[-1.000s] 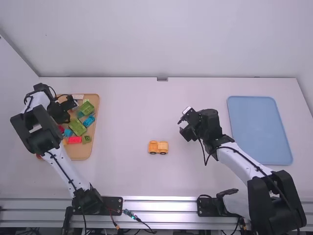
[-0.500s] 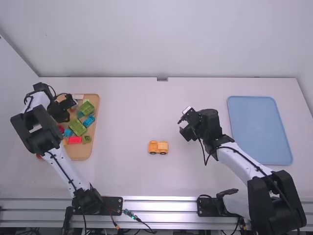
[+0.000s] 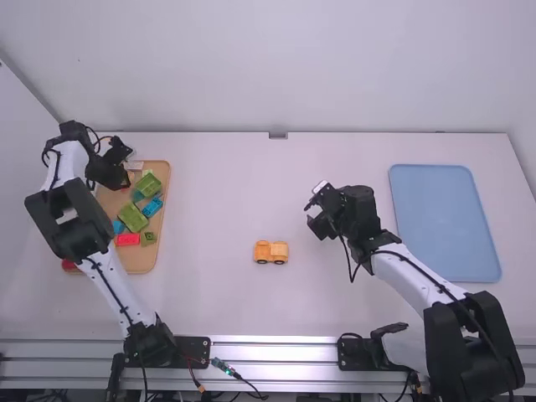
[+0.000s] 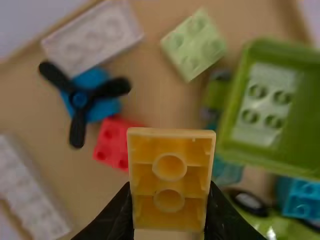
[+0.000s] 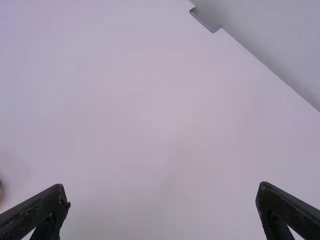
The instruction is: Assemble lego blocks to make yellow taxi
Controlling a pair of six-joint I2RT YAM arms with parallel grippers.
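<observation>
sitting pinched between close-set fingers of the left gripper [image 3: 125, 167], a yellow block [image 4: 170, 180]

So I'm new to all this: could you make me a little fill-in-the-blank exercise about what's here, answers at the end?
The left jaws are shut on a yellow block, but the right jaws stand wide ____.
The black propeller has ____ blades.
The car stands between the wooden board and the tray, whose colour is ____.

Missing words: open; three; blue.
</observation>
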